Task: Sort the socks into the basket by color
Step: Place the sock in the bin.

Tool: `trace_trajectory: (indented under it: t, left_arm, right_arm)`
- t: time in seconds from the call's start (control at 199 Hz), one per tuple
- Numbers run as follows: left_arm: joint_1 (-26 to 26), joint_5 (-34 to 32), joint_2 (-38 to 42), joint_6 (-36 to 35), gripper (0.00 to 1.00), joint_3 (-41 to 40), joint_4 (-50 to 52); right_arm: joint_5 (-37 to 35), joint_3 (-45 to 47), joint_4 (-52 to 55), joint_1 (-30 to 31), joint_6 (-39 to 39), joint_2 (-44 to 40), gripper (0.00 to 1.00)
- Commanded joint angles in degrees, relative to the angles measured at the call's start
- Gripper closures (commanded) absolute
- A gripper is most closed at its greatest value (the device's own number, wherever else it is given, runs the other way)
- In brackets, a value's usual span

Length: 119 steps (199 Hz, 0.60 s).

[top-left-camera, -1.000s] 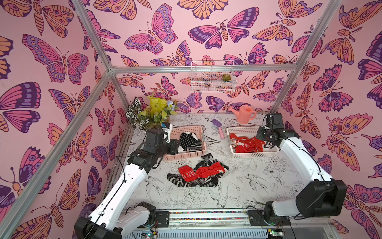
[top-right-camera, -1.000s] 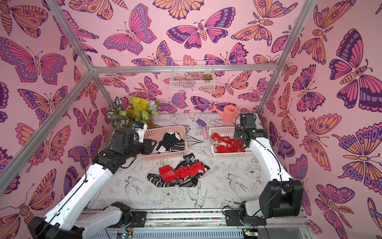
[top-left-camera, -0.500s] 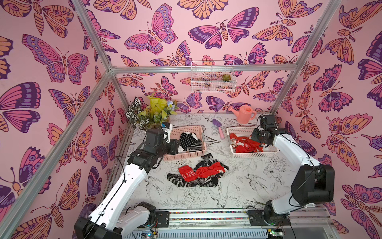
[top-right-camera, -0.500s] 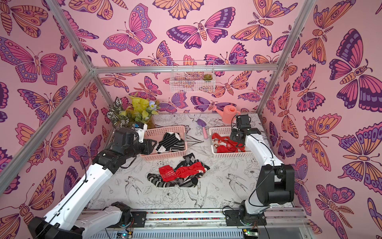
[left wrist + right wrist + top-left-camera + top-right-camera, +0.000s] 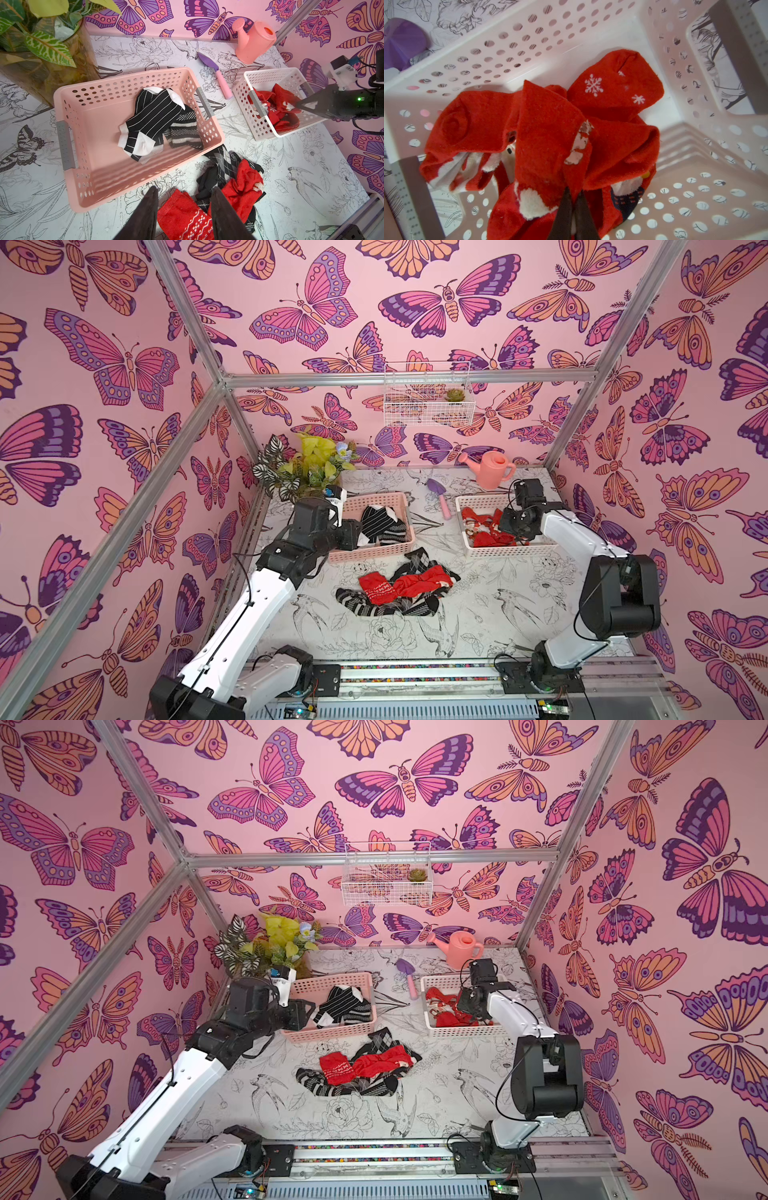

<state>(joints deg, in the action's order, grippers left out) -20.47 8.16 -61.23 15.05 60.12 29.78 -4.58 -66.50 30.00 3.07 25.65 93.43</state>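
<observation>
A tangle of red socks and black-and-white socks lies mid-table. The pink basket holds striped black-and-white socks. Red socks fill the white basket. My left gripper is open and holds nothing, hovering at the pink basket's near left corner, with the pile's red sock showing between its fingers. My right gripper is down inside the white basket, shut on a red sock.
A pink watering can stands behind the white basket and a purple trowel lies between the baskets. A potted plant stands in the back left corner behind the left wrist. A wire basket hangs on the back wall.
My right gripper has moved left and down into the white basket with the red sock. The left arm has stayed still.
</observation>
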Motion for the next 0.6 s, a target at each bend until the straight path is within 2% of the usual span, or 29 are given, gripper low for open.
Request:
trace_trajectory:
  t: [0.0, 0.246, 0.592]
  left_arm:
    - [0.4, 0.9, 0.1, -0.6, 0.56, -1.1, -0.5]
    - [0.4, 1.1, 0.2, -0.5, 0.56, -1.0, -0.5]
    - [0.3, 1.2, 0.7, -0.5, 0.56, -1.0, -0.4]
  right_arm:
    - [0.8, 0.8, 0.2, -0.3, 0.9, -0.7, 0.92]
    - [0.1, 0.8, 2.5, -0.3, 0.4, -2.9, 0.77]
    - [-1.6, 1.1, 7.3, 0.2, -1.2, -12.2, 0.70]
